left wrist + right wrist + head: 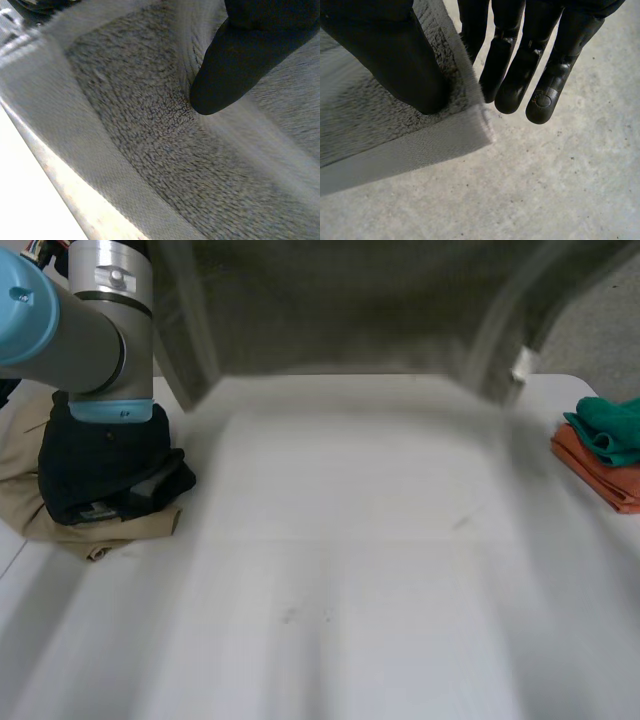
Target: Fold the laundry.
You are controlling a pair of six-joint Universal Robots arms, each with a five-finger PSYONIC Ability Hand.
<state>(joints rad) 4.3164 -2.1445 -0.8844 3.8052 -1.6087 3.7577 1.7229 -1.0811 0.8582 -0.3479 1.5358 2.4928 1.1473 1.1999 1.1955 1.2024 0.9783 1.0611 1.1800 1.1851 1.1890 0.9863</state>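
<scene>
R hand (395,50) fingers (512,75) straight, thumb pinching towel (395,145) corner; L hand (240,55) pinching towel edge.

The towel (150,150) is made of rough, looped terry cloth, edged by a smooth woven hem (420,145). The counter (350,570) is finished matt and smooth.

A white table (350,570) runs from the near edge to the far side, its smooth top lit softly and evenly, with a few faint dark scuffs near the middle. Past its far right corner lies a grey speckled floor (612,335), mottled and finely pitted like concrete.
</scene>
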